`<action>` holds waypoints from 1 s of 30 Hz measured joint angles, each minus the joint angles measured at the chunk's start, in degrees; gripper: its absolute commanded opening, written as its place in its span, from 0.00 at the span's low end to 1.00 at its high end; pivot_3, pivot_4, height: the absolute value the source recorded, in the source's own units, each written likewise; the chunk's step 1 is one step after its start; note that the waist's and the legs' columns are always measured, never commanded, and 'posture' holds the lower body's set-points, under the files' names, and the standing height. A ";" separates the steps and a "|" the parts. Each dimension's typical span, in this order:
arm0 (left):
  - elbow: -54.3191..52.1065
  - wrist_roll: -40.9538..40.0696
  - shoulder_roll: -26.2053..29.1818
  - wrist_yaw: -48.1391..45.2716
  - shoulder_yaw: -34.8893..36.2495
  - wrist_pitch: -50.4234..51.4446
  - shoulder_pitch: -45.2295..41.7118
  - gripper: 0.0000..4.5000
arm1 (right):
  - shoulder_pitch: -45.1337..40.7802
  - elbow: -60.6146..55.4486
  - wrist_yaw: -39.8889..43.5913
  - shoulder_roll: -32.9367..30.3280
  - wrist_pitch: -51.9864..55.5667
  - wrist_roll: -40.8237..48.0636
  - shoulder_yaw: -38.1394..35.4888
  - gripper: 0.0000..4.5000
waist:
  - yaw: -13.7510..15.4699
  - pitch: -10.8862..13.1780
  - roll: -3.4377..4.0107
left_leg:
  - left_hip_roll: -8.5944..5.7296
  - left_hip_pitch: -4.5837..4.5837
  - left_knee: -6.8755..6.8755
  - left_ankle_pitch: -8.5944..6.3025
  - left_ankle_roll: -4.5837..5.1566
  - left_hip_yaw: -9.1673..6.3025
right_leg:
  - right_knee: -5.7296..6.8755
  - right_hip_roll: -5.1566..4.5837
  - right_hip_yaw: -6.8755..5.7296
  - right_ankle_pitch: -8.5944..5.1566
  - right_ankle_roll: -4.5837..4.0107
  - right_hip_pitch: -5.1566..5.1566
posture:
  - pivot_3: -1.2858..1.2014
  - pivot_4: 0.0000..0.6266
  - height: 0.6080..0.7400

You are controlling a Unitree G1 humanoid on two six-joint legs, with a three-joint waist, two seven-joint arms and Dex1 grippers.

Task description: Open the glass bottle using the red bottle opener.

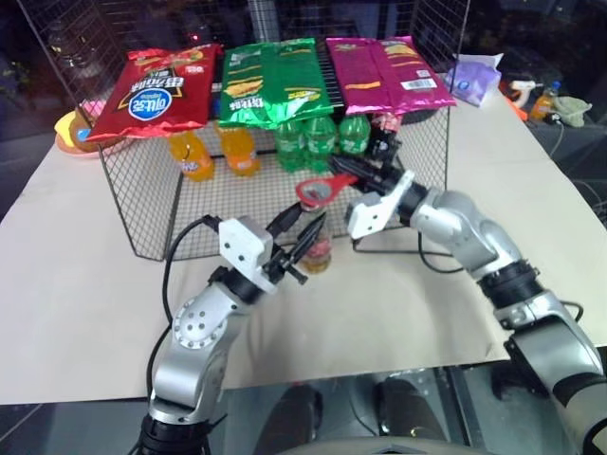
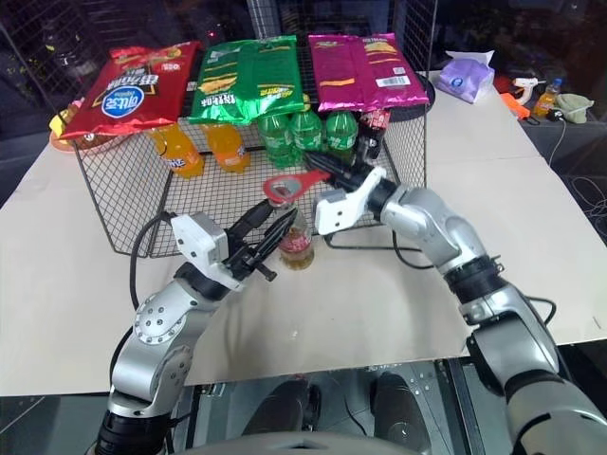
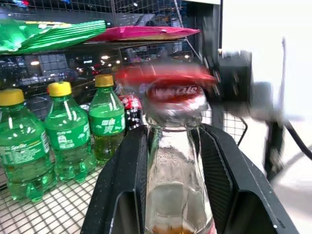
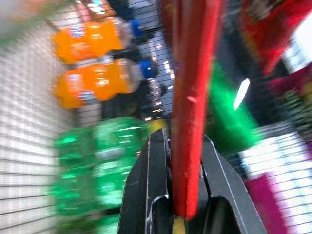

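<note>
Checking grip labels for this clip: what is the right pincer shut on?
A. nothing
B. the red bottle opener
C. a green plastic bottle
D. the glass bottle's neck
B: the right pincer clamps the red bottle opener by its handle, while the left pincer grips the glass bottle.

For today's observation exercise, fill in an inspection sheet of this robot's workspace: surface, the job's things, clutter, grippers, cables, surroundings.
Surface: table under a beige sheet.
Job's things: glass bottle upright on the sheet, cap on; red bottle opener in the air, its ring head just above the cap.
Clutter: wire rack behind the bottle, with orange bottles and green bottles inside; three snack bags lying on top.
Grippers: left gripper shut on the bottle's neck; right gripper shut on the opener's handle.
Cables: a black cable loops at the left wrist; another lies by the right arm.
Surroundings: purple pack on the far right of the table.
</note>
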 measured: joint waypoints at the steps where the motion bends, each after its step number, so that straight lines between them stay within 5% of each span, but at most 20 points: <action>1: 0.02 0.11 -0.01 0.00 -0.13 -0.14 0.04 0.27 | -1.26 -0.01 -0.34 -0.24 -0.08 0.00 -0.34 0.00 | 0.06 0.00 0.00 | 0.00 0.00 0.00 0.00 0.00 -0.01 | -0.01 0.00 -0.01 0.00 0.00 0.00 | 0.52 0.24 1.00; 16: -0.08 0.22 0.21 -0.02 -0.16 -0.88 0.70 0.27 | 1.12 -1.35 -1.29 1.27 1.77 2.34 -0.73 0.00 | 0.08 -0.01 -0.01 | 0.01 -0.01 -0.01 0.00 0.00 0.00 | -0.02 -0.01 0.01 0.00 0.00 0.01 | 0.52 0.24 1.00; 23: 0.15 0.17 0.11 0.18 0.17 -1.27 0.59 0.27 | 9.10 -0.89 2.20 5.84 9.68 15.74 -5.40 0.00 | 0.03 -0.01 -0.01 | 0.03 -0.01 -0.02 0.00 0.00 0.01 | -0.01 0.00 0.02 0.00 0.00 0.01 | 0.52 0.24 1.00; 30: 0.50 -0.20 0.09 0.14 0.33 -1.25 0.24 0.27 | 22.50 -7.50 15.72 13.72 25.89 38.61 -6.72 0.00 | 0.05 0.00 0.01 | 0.06 -0.02 -0.03 -0.01 0.01 -0.01 | -0.02 -0.01 0.02 0.00 0.00 0.01 | 0.52 0.24 1.00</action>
